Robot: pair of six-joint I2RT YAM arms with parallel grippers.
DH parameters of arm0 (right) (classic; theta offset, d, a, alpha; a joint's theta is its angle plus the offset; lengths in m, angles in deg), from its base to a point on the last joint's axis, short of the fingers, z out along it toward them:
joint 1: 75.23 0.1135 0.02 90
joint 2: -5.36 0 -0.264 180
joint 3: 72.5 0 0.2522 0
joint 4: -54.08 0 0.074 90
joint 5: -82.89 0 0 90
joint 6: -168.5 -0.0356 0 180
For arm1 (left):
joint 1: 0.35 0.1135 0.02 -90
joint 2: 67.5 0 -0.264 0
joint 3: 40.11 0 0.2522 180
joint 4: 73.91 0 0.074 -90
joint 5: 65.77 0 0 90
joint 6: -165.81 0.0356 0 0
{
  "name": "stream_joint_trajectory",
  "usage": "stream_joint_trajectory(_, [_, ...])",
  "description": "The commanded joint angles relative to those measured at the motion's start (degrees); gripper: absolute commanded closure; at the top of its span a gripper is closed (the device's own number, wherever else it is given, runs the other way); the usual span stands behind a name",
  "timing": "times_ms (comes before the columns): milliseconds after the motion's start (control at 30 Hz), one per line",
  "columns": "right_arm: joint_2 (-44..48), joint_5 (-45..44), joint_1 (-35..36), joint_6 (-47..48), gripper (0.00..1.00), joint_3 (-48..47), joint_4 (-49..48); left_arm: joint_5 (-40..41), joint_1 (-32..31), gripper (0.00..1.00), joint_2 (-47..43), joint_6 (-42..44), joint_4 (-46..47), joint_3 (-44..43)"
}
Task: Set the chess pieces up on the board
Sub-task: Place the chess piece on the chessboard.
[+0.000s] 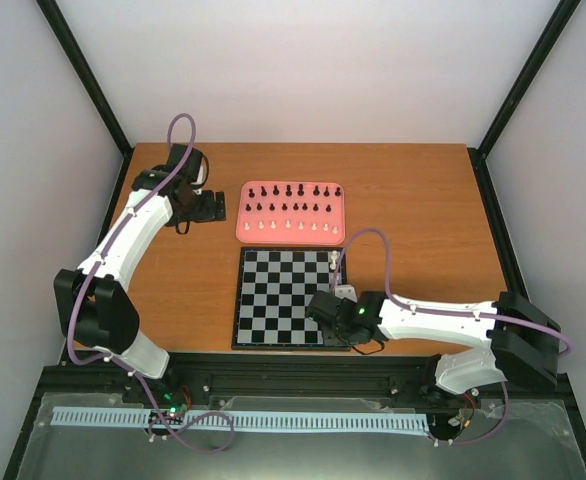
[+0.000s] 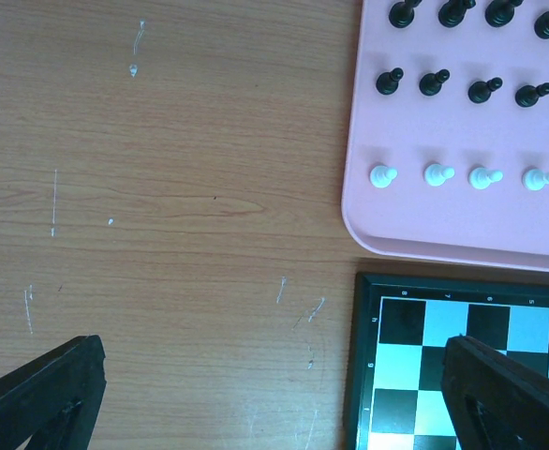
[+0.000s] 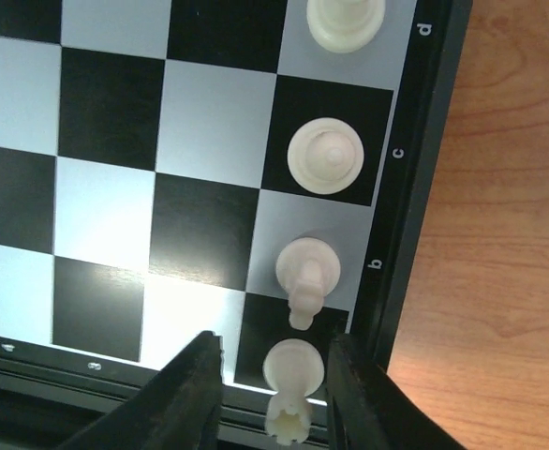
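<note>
From above, the board (image 1: 283,300) lies flat on the wooden table (image 1: 423,200). A few cream chessmen (image 1: 333,262) stand along its right edge, where the right arm (image 1: 423,318) reaches in. Just beyond the board sits a pink tray (image 1: 241,215) with rounded corners. It holds two rows of black pieces (image 1: 289,190) and one row of cream pawns (image 1: 288,227). The left arm (image 1: 133,225) ends left of the tray.

Left wrist: the left gripper (image 2: 273,384) hangs wide open over bare, scratched wood grain, with nothing between its dark fingers (image 2: 40,398). The board's corner lies just inside the right-hand finger, and the tray's smooth rim is further off.

Right wrist: the right gripper (image 3: 274,347) straddles a cream rook (image 3: 291,370) standing on the corner square. Its jaws are parted and not clamped — a clear gap shows on one side, and the other finger is just beside the piece. Three more cream pieces stand in file up the edge squares, beside the border letters b, c and d.
</note>
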Motion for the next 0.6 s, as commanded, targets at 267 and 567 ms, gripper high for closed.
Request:
stream_joint_trajectory(267, [4.04, 0.14, -0.27, 1.31, 0.37, -9.47, 12.56, -0.29, -0.27, 0.0, 0.04, -0.48, 0.62, -0.72])
stream_joint_trajectory(567, [1.73, -0.16, -14.55, 13.91, 0.27, -24.05, 18.92, 0.11, -0.26, 0.0, 0.17, -0.2, 0.17, -2.12])
